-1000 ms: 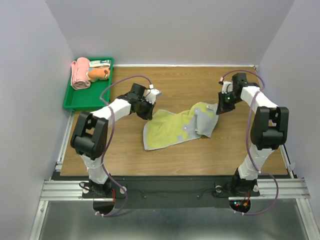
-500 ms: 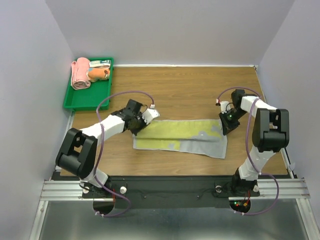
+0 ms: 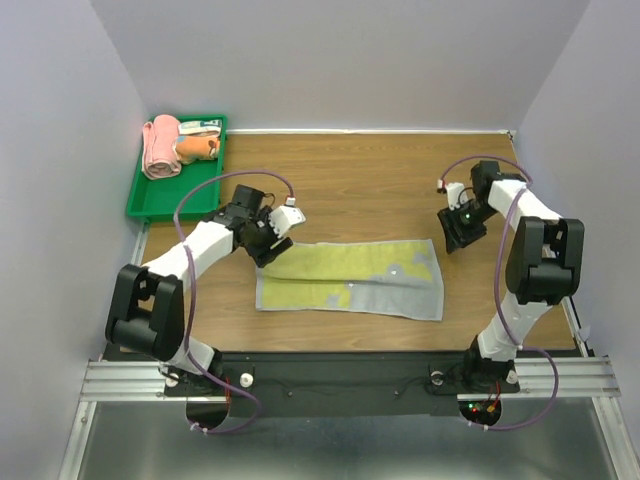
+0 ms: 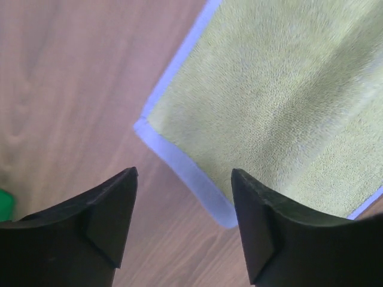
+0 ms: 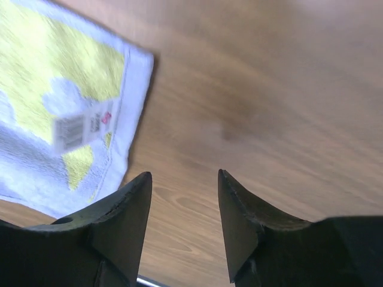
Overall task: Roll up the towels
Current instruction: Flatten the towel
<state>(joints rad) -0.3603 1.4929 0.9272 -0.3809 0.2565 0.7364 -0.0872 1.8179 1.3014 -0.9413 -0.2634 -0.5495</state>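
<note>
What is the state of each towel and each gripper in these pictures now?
yellow-green towel: spread flat on the table, not rolled.
orange towel: in the green tray, seemingly bundled up.
pink towel roll: rolled, in the tray.
left gripper: jaws open, empty, above the towel's left corner.
right gripper: jaws open, empty, beside the towel's right corner.

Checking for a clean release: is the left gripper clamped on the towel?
No: the left gripper has its jaws apart with nothing between them, and the towel lies flat just beyond.
</note>
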